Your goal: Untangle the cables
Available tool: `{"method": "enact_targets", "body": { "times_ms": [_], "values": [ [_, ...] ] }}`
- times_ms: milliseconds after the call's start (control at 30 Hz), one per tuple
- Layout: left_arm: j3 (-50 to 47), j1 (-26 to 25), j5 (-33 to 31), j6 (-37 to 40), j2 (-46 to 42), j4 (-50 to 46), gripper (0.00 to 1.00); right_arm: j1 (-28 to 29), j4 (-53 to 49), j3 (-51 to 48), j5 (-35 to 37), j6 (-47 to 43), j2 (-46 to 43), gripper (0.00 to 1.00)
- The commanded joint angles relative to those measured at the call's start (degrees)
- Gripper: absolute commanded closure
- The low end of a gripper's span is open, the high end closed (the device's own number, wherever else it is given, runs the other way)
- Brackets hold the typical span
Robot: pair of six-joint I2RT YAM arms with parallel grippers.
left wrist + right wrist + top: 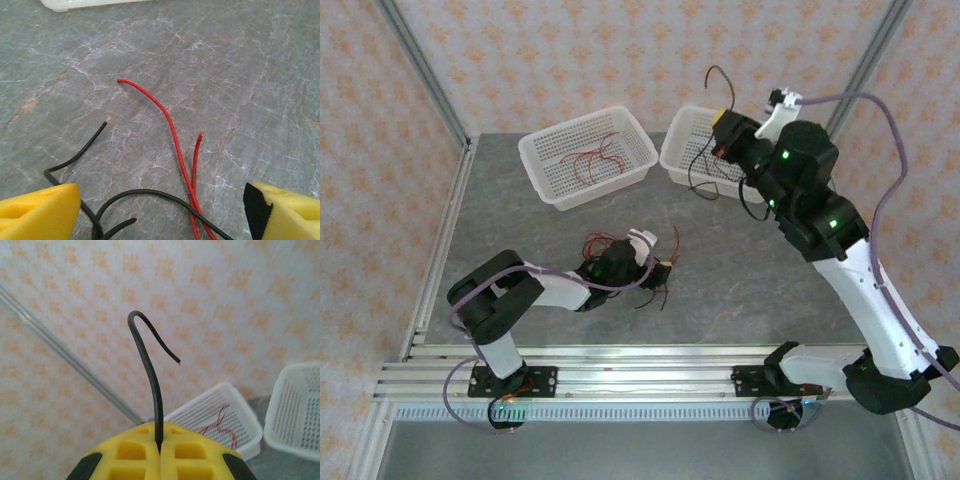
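- My right pincer is clamped shut on a black cable, which rises from the seam and hooks over at its tip.
- My left pincer stands wide open, low over the worktop, gripping nothing.
- Between its yellow fingers lie two red cables and black strands, loose on the surface.
- Farther off, a white basket holds more red wires; a second basket sits beside it.
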Motion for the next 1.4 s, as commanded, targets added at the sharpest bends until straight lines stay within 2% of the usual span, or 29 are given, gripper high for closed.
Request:
{"method": "enact_targets", "body": {
  "times_ms": [0, 133, 233, 400, 567, 733, 1033, 1100, 1367],
  "values": [
    [-0.2, 0.1, -0.7, -1.7, -4.6, 1.9, 0.13, -3.4, -1.1, 4.1, 2.0, -5.9, 4.0, 1.00],
    [0.8, 0.0, -1.2, -2.4, -9.6, -0.5, 0.10, -9.8, 2.5, 6.4, -2.3, -9.8, 8.7, 1.00],
    [1.1, 0.0, -2.9, -2.7, -14.2, -2.3, 0.01, -13.7, 5.1, 8.0, -5.6, -13.6, 13.2, 1.00],
    [1.0, 0.6, -4.1, -4.3, -22.0, -5.4, 0.01, -18.6, 6.7, 11.4, -9.8, -18.6, 21.5, 1.00],
    [2.1, 2.6, -0.9, -8.0, -26.6, -11.1, 0.01, -22.3, 7.2, 14.3, -13.1, -21.8, 30.5, 1.00],
    [2.1, 3.5, 2.5, -10.6, -29.9, -14.5, 0.01, -24.1, 7.4, 17.4, -14.4, -25.0, 38.9, 1.00],
    [-0.2, 6.1, 0.8, -15.6, -39.1, -17.5, 0.01, -25.1, 4.9, 22.1, -13.5, -34.0, 52.0, 1.00],
    [-0.3, 6.5, -2.9, -19.3, -40.3, -19.7, 0.01, -25.5, 3.7, 23.3, -13.3, -35.3, 54.7, 1.00],
    [0.5, 6.9, -5.0, -19.4, -43.5, -24.0, 0.01, -26.3, -0.3, 24.2, -12.5, -38.1, 61.4, 1.00]
  ]
}}
